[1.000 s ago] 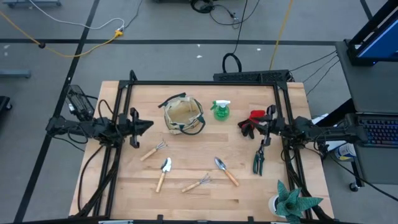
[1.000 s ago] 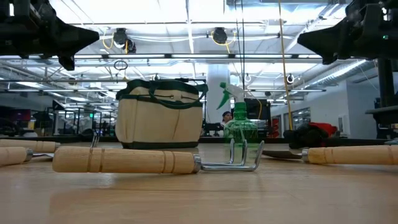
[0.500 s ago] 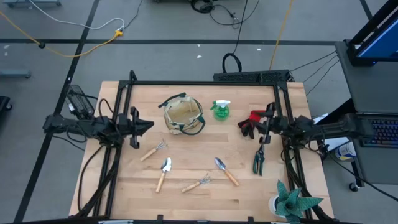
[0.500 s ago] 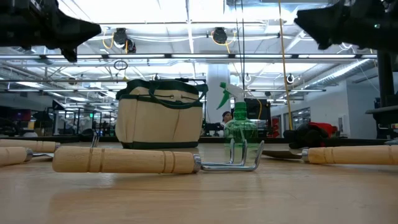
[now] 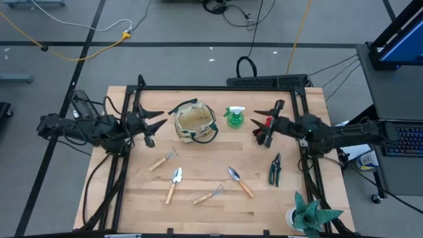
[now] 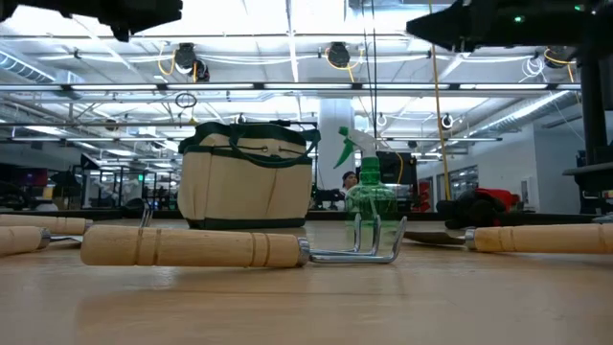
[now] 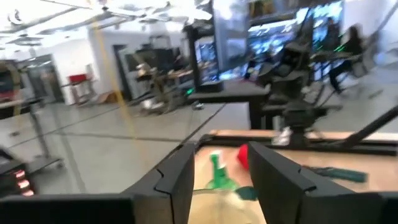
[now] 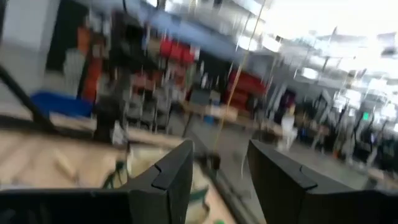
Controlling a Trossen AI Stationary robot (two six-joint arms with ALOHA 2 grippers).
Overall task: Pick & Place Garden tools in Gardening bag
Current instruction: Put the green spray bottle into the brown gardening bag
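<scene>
Both tools, left (image 5: 151,125) and right (image 5: 266,123), hang open and empty, and the right is too high to snag the glove (image 5: 273,123) or tip the bottle (image 5: 234,117).

No words, brand marks, labels or numbers can be read anywhere in these views. The bag (image 5: 195,123) and the spray bottle (image 5: 234,117) show plain sides with no lettering that can be made out, and the tools' wooden handles are bare. The signs and screens in the room beyond the surface (image 5: 218,201) are too blurred to make out.
</scene>
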